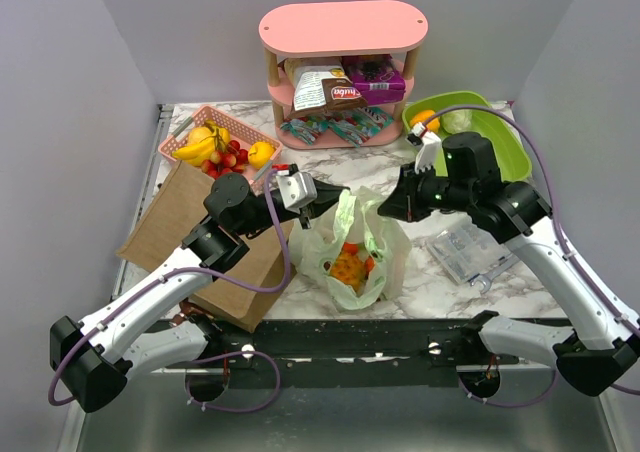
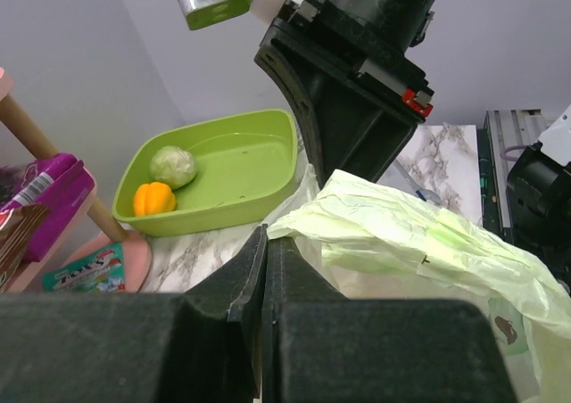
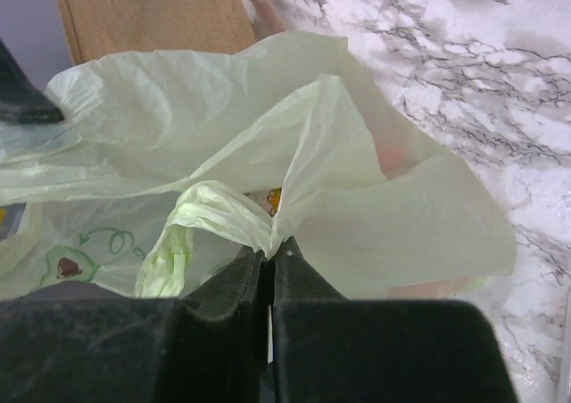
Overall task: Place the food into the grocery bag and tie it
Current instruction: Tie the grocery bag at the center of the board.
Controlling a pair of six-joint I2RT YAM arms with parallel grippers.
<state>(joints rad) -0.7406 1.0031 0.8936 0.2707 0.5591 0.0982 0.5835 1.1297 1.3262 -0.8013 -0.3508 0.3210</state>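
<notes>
Left gripper (image 2: 267, 239) is clenched, its jaws pressed flat together right at the rim of the grocery bag (image 1: 352, 234), and the thin green film looks caught between the tips. Its arm reaches in over a brown paper bag (image 1: 190, 234) lying flat on the marble tabletop (image 1: 430, 294). A pink basket (image 1: 245, 129) of fruit (image 1: 205, 147) stands behind that.

The grocery bag sits mid-tabletop near the front edge, between the two grippers. It is slumped, but its mouth faces up. Its body runs lengthwise from far to near, while its top edge is drawn out left and right toward the two pairs of tips. Orange food (image 1: 348, 265) shows down inside the mouth. Behind the bag, at the back, a pink shelf (image 1: 343, 27) carries a snack pack (image 1: 330, 87) and a purple box (image 1: 375, 72) on its middle level.

Right gripper (image 3: 270, 259) is clamped tight on a bunched fold of the bag's upper edge, and the film fans out from its tips. To the right of the bag a clear plastic pack (image 1: 462, 252) lies on the tabletop. Farther back a green tub (image 1: 510, 152) holds an orange pepper (image 2: 152, 198) and a pale cabbage (image 2: 172, 165).
</notes>
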